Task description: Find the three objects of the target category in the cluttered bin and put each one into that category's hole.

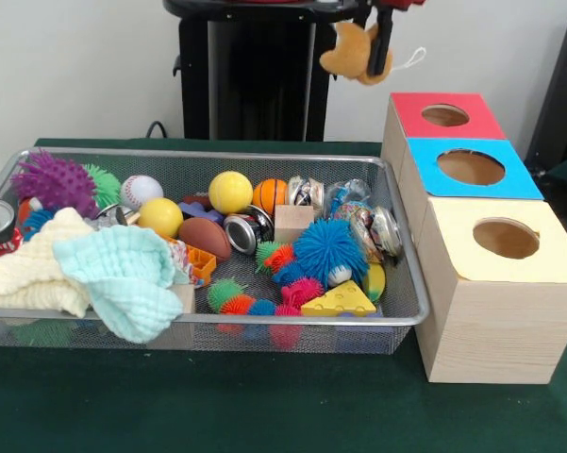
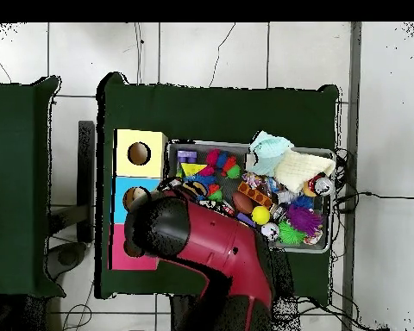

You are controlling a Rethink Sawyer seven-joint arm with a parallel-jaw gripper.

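A tan plush toy (image 1: 351, 52) is held clamped in the pincer (image 1: 381, 58), raised above the red-topped box (image 1: 445, 115). The mesh bin (image 1: 401, 283) is left full of clutter on the green surface (image 1: 264, 406).

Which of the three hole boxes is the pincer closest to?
The red box, farthest from the camera in the front view. The pincer, holding a tan plush toy, hangs near it; blue and yellow sit nearer the camera.
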